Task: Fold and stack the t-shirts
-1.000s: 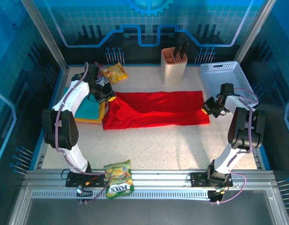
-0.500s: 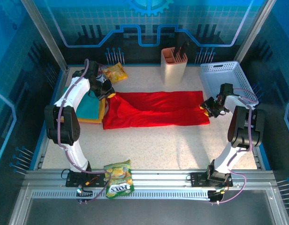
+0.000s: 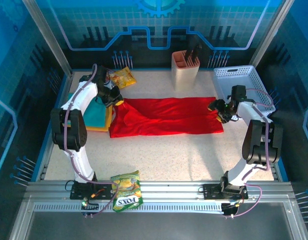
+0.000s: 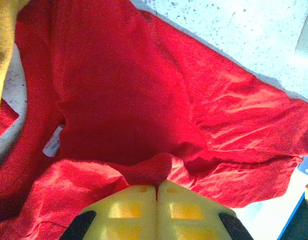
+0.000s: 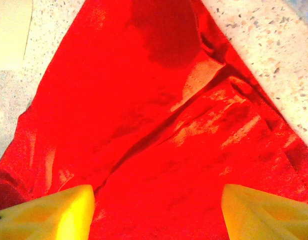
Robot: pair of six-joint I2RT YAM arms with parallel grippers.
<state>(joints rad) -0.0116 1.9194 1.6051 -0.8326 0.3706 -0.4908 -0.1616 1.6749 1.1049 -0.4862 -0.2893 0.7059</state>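
Left wrist: left gripper (image 4: 156,192) pinches red t-shirt (image 4: 144,100); right gripper (image 5: 156,210) spread wide above it. Beige holder (image 3: 185,72), 12 o'clock: dark handles (image 3: 193,52).

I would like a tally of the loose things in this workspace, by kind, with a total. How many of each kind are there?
T-shirts: 3 (red t-shirt, teal t-shirt, orange-yellow t-shirt)
Snack packets: 2 (yellow packet, green-yellow packet)
Holders: 1 (beige holder)
Baskets: 1 (white basket)
Total: 7

Left pincer (image 4: 156,190) clamped on bunched fold of red t-shirt (image 4: 144,95); white label (image 4: 52,146) at left
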